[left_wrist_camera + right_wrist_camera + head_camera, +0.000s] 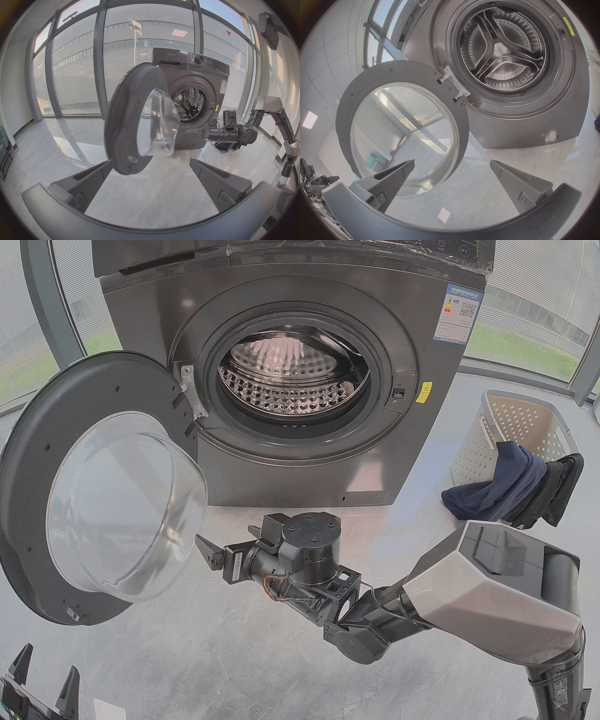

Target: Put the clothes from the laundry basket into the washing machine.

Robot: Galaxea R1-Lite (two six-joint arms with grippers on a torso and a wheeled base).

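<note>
A: Claws carrying anything?
B: No. Left gripper (150, 162) and right gripper (451, 162) both gaped empty, near the door (37, 490), which stood wide open, leaving the drum (287, 384) free for loading.
A: The clothes (506, 484)?
B: Draped over the laundry basket's (531, 421) rim, by the washing machine's (400, 446) right corner.

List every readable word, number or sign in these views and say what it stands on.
Energy label on the washing machine front, with a square code: print too small to read.
Yellow sticker beside the door opening: too small to read.
Control panel symbols: blurred.
Maker's mark on the drawer front: not quoted.
</note>
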